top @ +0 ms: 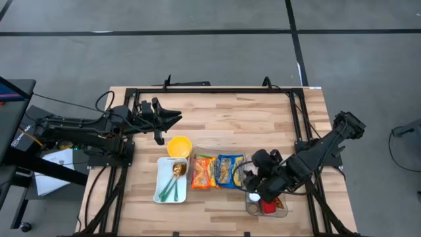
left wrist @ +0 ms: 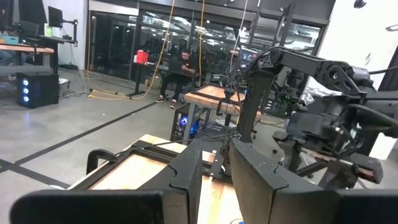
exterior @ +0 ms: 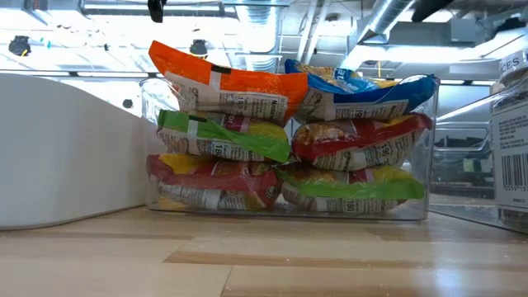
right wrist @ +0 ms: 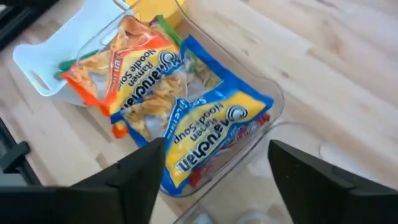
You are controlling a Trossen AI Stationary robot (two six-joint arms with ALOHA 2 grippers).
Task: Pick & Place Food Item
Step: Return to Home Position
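A clear bin (top: 217, 154) near the table's front holds several ramen packets. An orange packet (right wrist: 134, 68) and a blue-and-yellow packet (right wrist: 211, 124) lie on top. In the low view the packets (exterior: 289, 140) lie stacked in two piles inside the bin. My right gripper (right wrist: 214, 168) is open and is still moving, well above the bin's right end (top: 229, 170) and touching nothing. My left gripper (top: 176, 118) is slightly open and empty. It is raised over the table's left half, beyond a yellow bowl (top: 179, 145).
A white tray (top: 161, 192) with green tongs stands left of the bin, in front of the yellow bowl. A small clear container (top: 266, 205) with red and white items sits at the front right, under my right arm. Bare wood lies at the table's far middle.
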